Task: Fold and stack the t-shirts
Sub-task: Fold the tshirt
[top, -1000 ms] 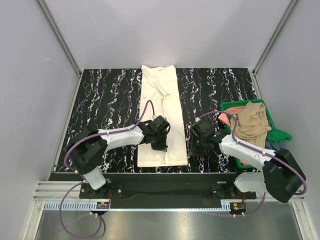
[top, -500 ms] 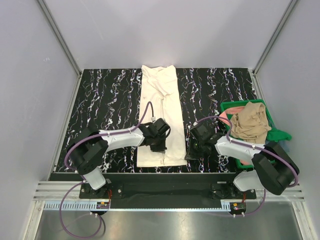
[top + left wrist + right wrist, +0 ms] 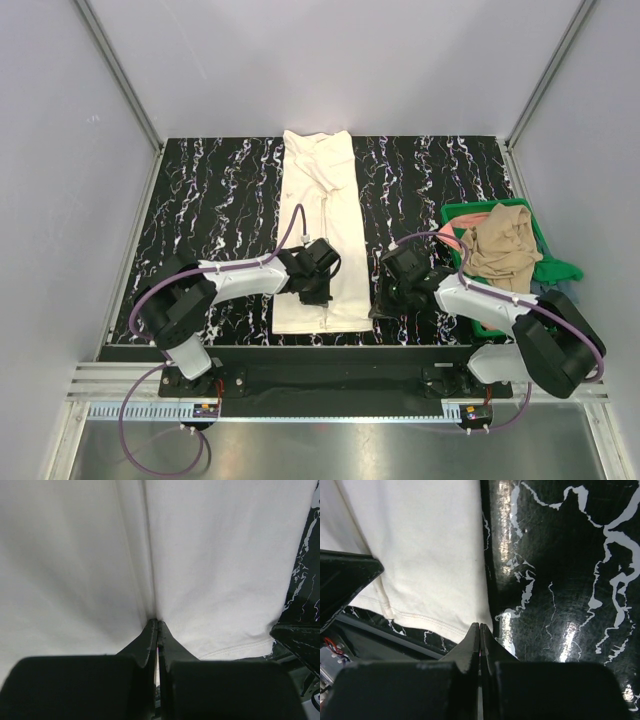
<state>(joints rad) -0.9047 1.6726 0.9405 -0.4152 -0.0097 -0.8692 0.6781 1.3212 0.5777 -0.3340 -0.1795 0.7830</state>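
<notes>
A long cream t-shirt (image 3: 320, 200), folded into a narrow strip, lies down the middle of the black marbled table. My left gripper (image 3: 320, 295) sits on its near-left part, shut, with creases in the cloth (image 3: 210, 555) running into its fingertips (image 3: 158, 622). At the shirt's near-right hem corner (image 3: 420, 570), my right gripper (image 3: 377, 312) is shut with its tips on the cloth's edge (image 3: 480, 625). A tan t-shirt (image 3: 503, 250) is heaped on a salmon-pink one (image 3: 452, 238) in the bin.
The green plastic bin (image 3: 555, 268) stands at the right edge of the table. Grey walls close in the left, back and right sides. The table's near edge (image 3: 300, 347) runs just below the shirt's hem.
My right gripper has moved slightly at the shirt's near-right corner. The left gripper has barely moved, and the shirt's near hem looks much the same.
</notes>
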